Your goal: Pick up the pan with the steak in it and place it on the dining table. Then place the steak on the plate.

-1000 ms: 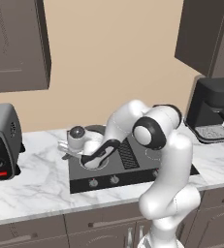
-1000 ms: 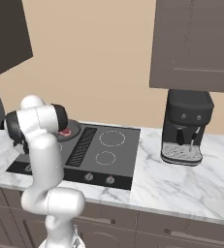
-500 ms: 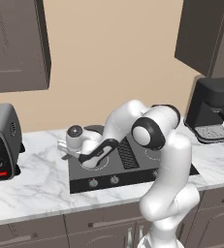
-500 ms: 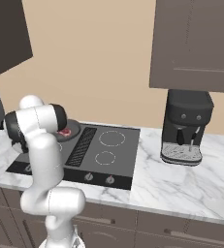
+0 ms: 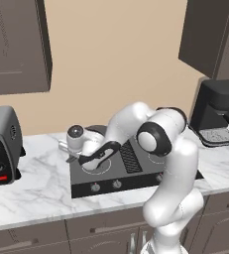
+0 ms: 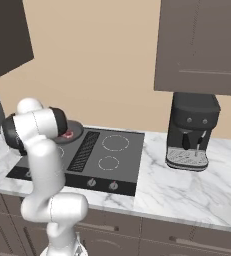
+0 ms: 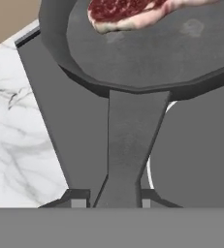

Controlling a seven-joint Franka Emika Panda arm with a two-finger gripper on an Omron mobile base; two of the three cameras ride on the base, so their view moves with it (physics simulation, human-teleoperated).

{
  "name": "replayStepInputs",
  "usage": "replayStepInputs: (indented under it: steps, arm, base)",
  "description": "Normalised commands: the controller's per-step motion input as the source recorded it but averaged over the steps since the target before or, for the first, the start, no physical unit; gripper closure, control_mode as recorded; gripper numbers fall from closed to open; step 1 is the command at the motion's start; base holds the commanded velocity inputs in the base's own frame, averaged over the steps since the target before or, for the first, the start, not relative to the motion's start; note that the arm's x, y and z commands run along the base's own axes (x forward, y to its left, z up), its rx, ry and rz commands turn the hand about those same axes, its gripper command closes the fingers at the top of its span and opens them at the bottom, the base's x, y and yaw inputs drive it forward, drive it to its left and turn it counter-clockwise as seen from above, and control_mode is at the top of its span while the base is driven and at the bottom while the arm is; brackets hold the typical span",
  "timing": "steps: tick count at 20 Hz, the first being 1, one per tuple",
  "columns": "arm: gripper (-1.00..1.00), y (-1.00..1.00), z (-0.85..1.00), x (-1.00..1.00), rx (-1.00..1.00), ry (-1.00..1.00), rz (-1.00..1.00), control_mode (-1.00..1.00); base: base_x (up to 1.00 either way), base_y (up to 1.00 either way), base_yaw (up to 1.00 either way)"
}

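Pan (image 7: 152, 53) is held just above the stove (image 6: 112, 160), at the back-left burner, dark grey w/ a shallow rim. In the hand view its short straight handle (image 7: 130, 145) runs from the rim down toward the bottom of the frame, right between the two finger tips. The gripper (image 7: 108, 201) has closed onto the end of that handle — one dark tip on each side, pressed against it, no gap visible. So it's clamped on the pan's handle.

Steak (image 7: 128, 10) lies inside the pan, at the far side from the handle; red w/ whitish marbling, flat on the pan floor. From the right base view a bit of red steak (image 6: 68, 134) peeks out past the arm's shoulder, w/ the pan rim (image 6: 76, 131) just beside it.

In the left base view the arm reaches forward and down over the stove's left half, the hand (image 5: 93, 159) low over the front-left burner ring, pan (image 5: 98, 130) just behind it and mostly hidden by the forearm.

Stove is set in a marble counter (image 5: 31, 193). A toaster (image 5: 1, 144) stands at the counter's left end, well apart from the stove — a coffee machine (image 6: 192, 131) stands to the right of it.
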Motion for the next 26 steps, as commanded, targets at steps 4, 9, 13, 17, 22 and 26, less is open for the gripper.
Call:
replayStepInputs:
  steps: [4, 9, 13, 17, 22, 26]
  arm:
    - [1.00, -0.10, 0.42, -0.07, 0.00, 0.00, -0.09, -1.00]
    - [1.00, -0.28, 0.49, -0.35, 0.00, 0.00, -0.11, -1.00]
    - [1.00, -0.39, 0.56, -0.59, -0.02, 0.00, -0.09, -1.00]
    - [1.00, -0.42, 0.60, -0.69, -0.04, 0.00, -0.08, -1.00]
    - [1.00, -0.51, 0.58, -0.80, -0.04, 0.00, -0.06, -1.00]
    - [1.00, -0.64, 0.39, -0.99, -0.01, -0.01, -0.01, -1.00]
  base:
    - [0.00, 0.00, 0.00]
    - [0.00, 0.00, 0.00]
    - [0.00, 0.00, 0.00]
    - [0.00, 0.00, 0.00]
    - [0.00, 0.00, 0.00]
    - [0.00, 0.00, 0.00]
